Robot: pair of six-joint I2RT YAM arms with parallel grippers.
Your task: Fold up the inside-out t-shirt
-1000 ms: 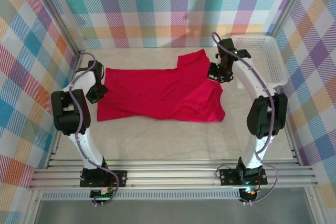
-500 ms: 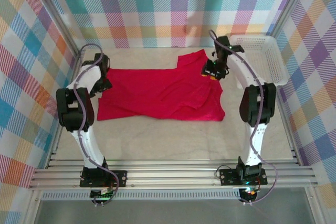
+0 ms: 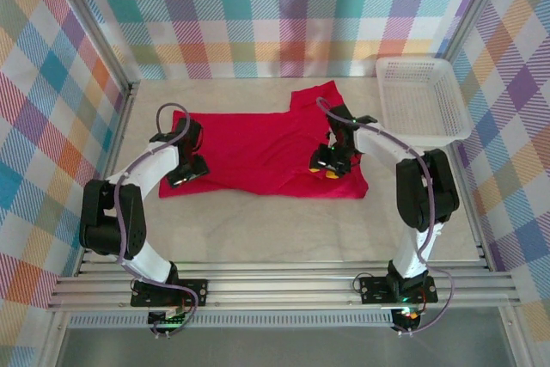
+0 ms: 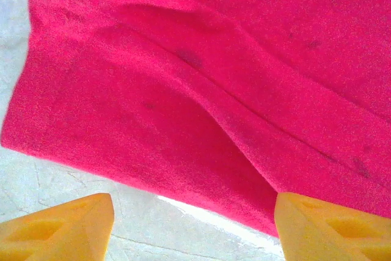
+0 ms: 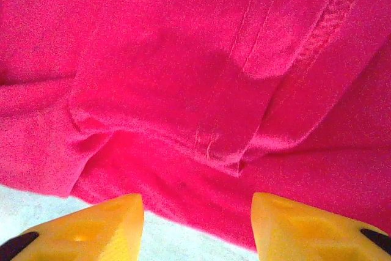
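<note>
Left tool (image 3: 186,171) and right tool (image 3: 326,164) opened and came nearer.

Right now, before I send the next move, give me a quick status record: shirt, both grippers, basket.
shirt: red t-shirt lying on the table, with layers overlapping at its right end
left gripper: left gripper open, at the shirt's left near edge, nothing between its fingers
right gripper: right gripper open, over the shirt's right near part, above a creased overlap
basket: white mesh basket in the far right corner, apart from the shirt
fold status: not finished
</note>
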